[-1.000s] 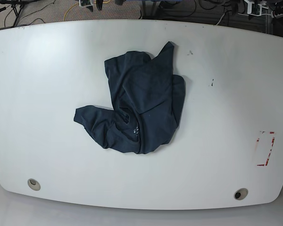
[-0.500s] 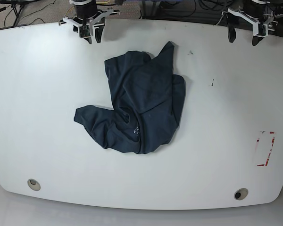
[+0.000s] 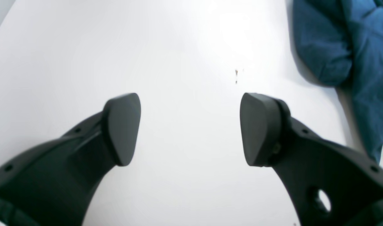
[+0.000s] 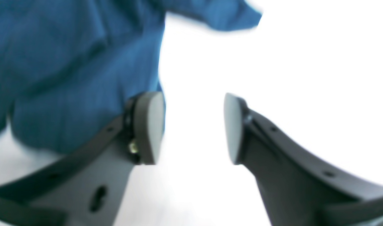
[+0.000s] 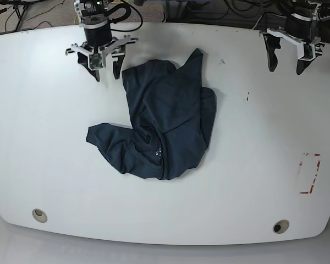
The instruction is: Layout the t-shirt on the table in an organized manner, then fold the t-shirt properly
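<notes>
1 t-shirt point(image 5: 165, 121) beside right pincer point(image 5: 105, 70)

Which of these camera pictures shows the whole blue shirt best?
The base view: the whole crumpled t-shirt lies on the table. The left wrist view catches only one edge; the right wrist view shows a blurred part beside its fingers.

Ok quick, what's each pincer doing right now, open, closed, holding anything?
Left pincer: open, holding nothing, over bare table.
Right pincer: open, empty, beside the t-shirt.
</notes>
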`<state>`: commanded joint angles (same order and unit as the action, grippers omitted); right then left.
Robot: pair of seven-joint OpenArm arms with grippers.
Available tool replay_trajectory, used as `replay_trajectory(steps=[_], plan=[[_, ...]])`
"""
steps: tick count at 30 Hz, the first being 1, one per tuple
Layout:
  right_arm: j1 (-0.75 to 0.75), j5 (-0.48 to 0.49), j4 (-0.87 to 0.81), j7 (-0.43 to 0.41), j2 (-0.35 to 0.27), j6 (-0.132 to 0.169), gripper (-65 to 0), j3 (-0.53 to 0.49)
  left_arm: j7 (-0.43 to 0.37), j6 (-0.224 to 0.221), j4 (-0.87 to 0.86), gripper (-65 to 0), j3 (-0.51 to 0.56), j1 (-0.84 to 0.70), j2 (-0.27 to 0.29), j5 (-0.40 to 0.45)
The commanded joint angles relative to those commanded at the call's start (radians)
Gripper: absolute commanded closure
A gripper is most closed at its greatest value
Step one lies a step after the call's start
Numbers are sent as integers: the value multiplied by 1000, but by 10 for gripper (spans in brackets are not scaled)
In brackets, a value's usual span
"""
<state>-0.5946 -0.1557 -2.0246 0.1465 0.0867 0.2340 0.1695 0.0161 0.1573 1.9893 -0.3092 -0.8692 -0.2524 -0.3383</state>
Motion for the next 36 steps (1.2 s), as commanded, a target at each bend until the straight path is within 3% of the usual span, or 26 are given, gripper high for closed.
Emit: replay_trajectory(steps=[5,9,12,21,29,36], plan=[[109,0,3,120,-15,5,-400,-74,63,-2,3,-460,0,26,2,-2],[230,5,35,275,-63,40,-442,-173,110,-2,3,-458,-2,54,3,-2],[308,6,64,331,-78,55,-450,-229,118,-2,3,-458,-2,57,3,-2],[499,6,242,347,-72,55,-388,-250,118,-2,3,-458,-3,61,3,-2],[574,8,373,341,-72,57,-335,-253,118,-2,2,-458,-3,63,2,0],[606,95,462,341,-77,95,-322,-250,118,-2,0,-458,-3,63,2,0]])
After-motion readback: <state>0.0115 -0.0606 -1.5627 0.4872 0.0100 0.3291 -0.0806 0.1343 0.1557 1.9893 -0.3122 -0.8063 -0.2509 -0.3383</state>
